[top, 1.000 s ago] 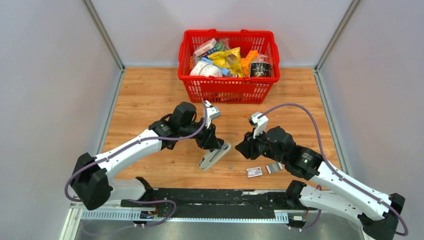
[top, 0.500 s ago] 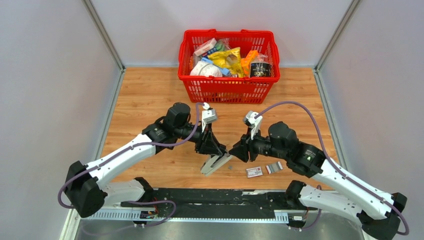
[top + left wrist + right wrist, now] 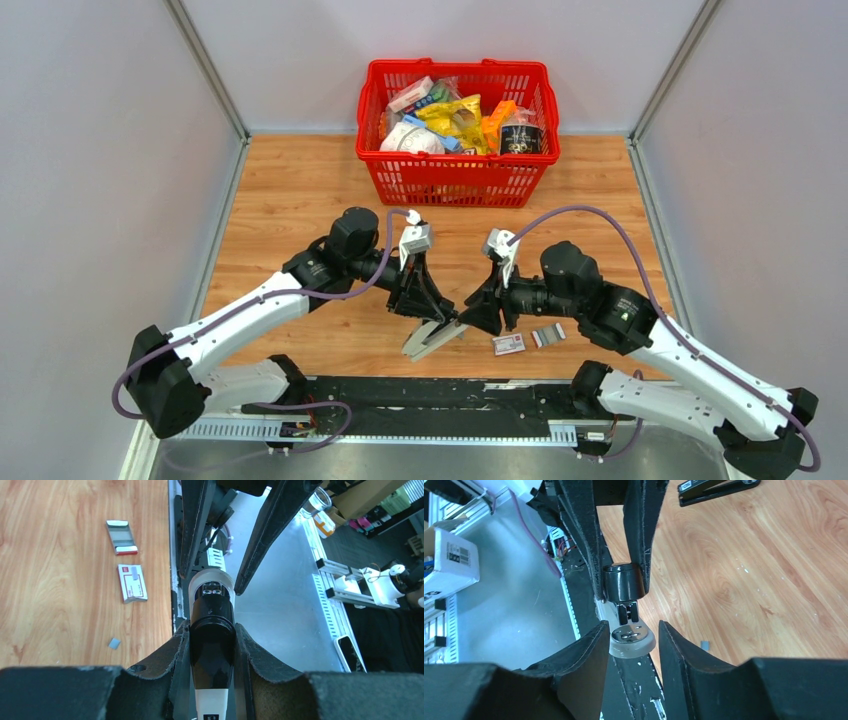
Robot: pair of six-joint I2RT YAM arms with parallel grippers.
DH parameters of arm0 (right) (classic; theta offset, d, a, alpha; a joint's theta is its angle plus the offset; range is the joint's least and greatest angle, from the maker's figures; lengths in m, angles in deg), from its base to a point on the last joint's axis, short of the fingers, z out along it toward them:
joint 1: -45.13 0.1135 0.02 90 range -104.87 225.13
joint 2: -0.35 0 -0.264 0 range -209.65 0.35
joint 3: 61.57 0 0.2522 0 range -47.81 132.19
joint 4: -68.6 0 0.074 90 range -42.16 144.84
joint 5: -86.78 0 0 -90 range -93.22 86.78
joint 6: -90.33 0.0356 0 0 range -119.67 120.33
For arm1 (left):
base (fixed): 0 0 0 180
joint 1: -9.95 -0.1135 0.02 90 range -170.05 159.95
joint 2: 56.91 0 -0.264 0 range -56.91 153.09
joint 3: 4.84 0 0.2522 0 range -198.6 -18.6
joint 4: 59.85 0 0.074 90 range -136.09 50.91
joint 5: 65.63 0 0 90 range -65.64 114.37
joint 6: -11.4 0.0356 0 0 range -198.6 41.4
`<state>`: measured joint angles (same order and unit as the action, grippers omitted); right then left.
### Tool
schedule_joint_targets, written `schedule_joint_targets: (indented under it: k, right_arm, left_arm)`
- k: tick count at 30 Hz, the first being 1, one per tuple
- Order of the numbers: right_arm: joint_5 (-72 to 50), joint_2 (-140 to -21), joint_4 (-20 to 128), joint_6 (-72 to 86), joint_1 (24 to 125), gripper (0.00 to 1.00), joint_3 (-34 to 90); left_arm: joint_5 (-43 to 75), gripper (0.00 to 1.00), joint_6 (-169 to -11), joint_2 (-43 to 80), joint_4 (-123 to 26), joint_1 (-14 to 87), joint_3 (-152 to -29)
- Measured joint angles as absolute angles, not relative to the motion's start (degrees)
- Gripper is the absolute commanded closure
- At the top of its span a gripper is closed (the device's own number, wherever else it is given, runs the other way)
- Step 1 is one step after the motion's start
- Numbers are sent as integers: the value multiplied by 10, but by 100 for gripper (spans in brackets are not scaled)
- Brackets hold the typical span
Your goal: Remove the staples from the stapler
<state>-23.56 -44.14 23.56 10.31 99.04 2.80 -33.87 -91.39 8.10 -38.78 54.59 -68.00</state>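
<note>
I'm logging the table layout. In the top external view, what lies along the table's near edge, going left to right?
stapler → small white-and-red box → open small box, grey inside

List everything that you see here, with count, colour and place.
basket: 1, red, far side of table, full of packets
stapler: 1, black and grey, held over the near edge
small box: 1, white and red, near edge
open box: 1, grey inside, beside the box
loose bit: 1, grey, on the table
left gripper: 1, black, shut on the stapler
right gripper: 1, black, open around the stapler's end
</note>
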Motion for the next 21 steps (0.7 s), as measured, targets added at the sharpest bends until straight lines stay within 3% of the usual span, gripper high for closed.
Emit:
schedule_joint_targets:
  k: [9, 17, 21]
  right_arm:
    - [-295, -455, 243, 100, 990, 55, 27]
    - [-337, -466, 273, 108, 990, 62, 6]
    - [-347, -462, 296, 117, 991, 83, -11]
  left_arm:
    - [-358, 100, -918, 79, -407, 558, -677]
    - [-368, 100, -924, 74, -426, 566, -668]
    - [-366, 100, -929, 71, -429, 567, -661]
